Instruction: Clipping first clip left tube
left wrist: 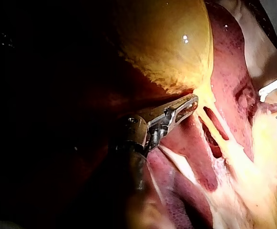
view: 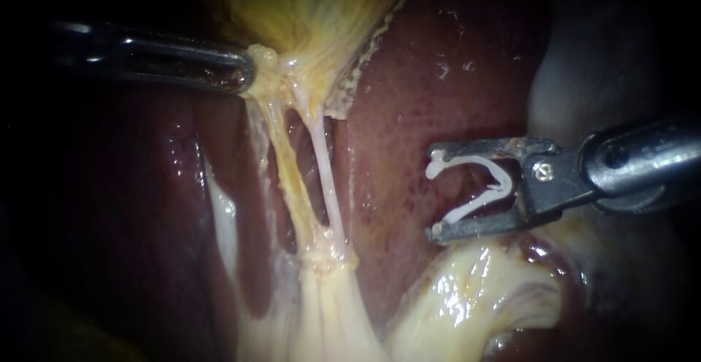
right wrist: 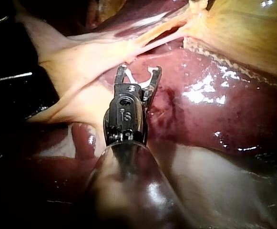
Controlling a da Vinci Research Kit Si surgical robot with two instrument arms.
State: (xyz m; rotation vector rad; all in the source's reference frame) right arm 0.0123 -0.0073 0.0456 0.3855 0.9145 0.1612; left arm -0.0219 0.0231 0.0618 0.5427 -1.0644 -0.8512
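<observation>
Endoscope view: the left instrument (view: pixel 247 70) has its end effector closed on the gallbladder (view: pixel 314 12) at its narrow neck, holding two tubes taut over the glossy dark-red liver (view: pixel 409 99). The left tube (view: pixel 285 172) is the yellower, fattier strand. The right tube (view: pixel 326 176) just beside it is thin, white and smooth. The right instrument (view: pixel 432 190) grips a white, C-shaped clip (view: pixel 504 181) in its wide-spread jaws, mouth facing the tubes but well apart from them. To clip well, I judge it should get past the right tube, straddle only the left one squarely, and show both clip ends beyond it before closing. Left wrist view: the left instrument's (left wrist: pixel 189 104) slim metal jaws pinch wet yellow tissue under the gallbladder's (left wrist: pixel 167 43) bulge. Right wrist view: the clip (right wrist: pixel 128 75) sits between the forked jaws, short of the stretched, slippery strands ahead.
</observation>
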